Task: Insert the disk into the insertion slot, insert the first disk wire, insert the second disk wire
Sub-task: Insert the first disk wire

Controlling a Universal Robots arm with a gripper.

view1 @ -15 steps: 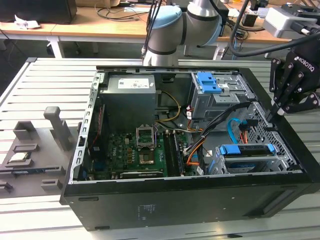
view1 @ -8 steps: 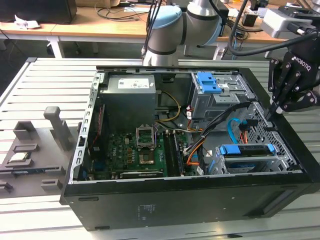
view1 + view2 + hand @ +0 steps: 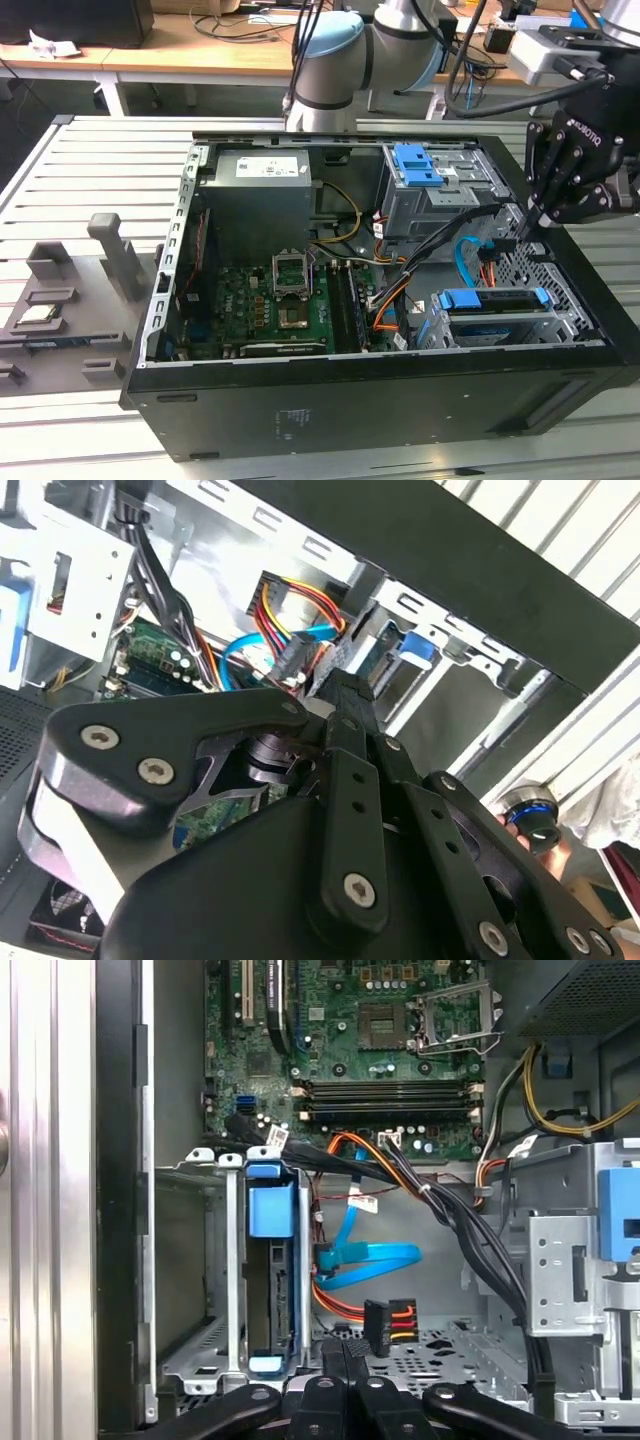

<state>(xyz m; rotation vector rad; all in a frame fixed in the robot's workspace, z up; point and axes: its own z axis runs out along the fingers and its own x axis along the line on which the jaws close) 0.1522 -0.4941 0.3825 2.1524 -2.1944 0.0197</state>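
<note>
The disk (image 3: 495,300), with its blue rails, lies inside the insertion slot (image 3: 432,322), the low grey perforated cage at the case's front corner. In the first wrist view the disk (image 3: 270,1290) sits in that cage (image 3: 195,1360). My gripper (image 3: 527,228) hangs beside the cage, fingers shut. Right beside the fingertips (image 3: 333,1352) is the dark plug of the first disk wire (image 3: 380,1325), trailing red, orange and black strands. I cannot tell whether they touch. The light-blue second disk wire (image 3: 370,1256) loops just beyond it. The second wrist view shows my gripper (image 3: 345,685) near the plug (image 3: 292,658) and the blue cable (image 3: 255,645).
A taller grey bay with a blue latch (image 3: 420,165) stands beside the cage. A black cable bundle (image 3: 470,1230) runs across between them. The motherboard (image 3: 270,300) and power supply (image 3: 260,190) fill the case's other half. Grey fixtures (image 3: 110,250) stand on the table at the exterior view's left.
</note>
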